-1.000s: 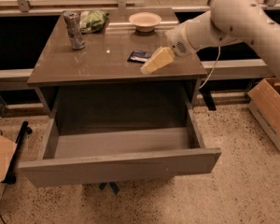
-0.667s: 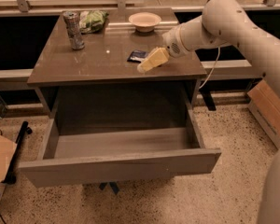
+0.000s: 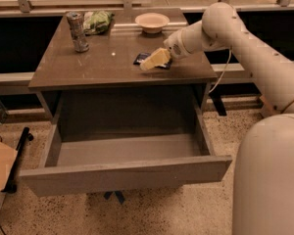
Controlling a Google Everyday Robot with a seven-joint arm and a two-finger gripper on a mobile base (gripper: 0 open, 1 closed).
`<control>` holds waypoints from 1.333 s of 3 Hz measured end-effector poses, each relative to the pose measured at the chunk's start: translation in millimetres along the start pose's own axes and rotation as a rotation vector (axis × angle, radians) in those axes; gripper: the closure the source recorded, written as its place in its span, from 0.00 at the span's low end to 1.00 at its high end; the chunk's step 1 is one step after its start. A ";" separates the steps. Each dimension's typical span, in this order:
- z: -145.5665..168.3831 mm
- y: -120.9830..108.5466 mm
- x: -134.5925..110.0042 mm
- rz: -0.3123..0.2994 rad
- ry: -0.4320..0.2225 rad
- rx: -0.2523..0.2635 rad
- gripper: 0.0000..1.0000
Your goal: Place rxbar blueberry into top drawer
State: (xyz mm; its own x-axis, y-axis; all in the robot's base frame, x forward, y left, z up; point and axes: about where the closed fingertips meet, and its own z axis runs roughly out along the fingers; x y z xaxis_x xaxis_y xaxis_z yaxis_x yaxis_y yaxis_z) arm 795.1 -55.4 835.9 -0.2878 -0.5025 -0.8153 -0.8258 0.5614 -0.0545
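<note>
Right of centre on the bench (image 3: 88, 65), the tool (image 3: 148, 62) sits low over the rxbar blueberry (image 3: 139, 58), covering its middle so that only dark ends of the wrapper show on either side. Whether the tool is apart, together or already clamped on the bar I cannot tell. The bar lies flat on the bench top, near the front edge, and is not yet lifted.

The arm reaches in from the right of the frame and slants down, which looks like an approach suited to a thin, flat thing that has to be taken from above. Below, the top drawer (image 3: 127, 173) stands pulled well out across the lower middle of the frame, its grey inside bare and ready to take the bar.

At the upper left, the silver can (image 3: 77, 31) and green bag (image 3: 99, 21) stand well apart from the work, as does the bowl (image 3: 152, 21) at upper centre.

Compared with a second ago, the tool has slid leftward from just beside the bar to over it; the bar, drawer and other things lie as before.
</note>
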 end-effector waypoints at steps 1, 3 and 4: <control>12.5 -6.2 5.2 0.027 0.004 -0.009 0.40; 9.1 -2.7 10.0 0.041 0.003 0.003 0.87; -21.0 13.2 -7.8 -0.004 -0.038 0.027 1.00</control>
State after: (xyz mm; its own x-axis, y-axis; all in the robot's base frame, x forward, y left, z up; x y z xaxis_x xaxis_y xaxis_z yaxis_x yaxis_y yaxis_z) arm 776.2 -57.9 853.6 -0.2655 -0.4797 -0.8363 -0.8131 0.5775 -0.0731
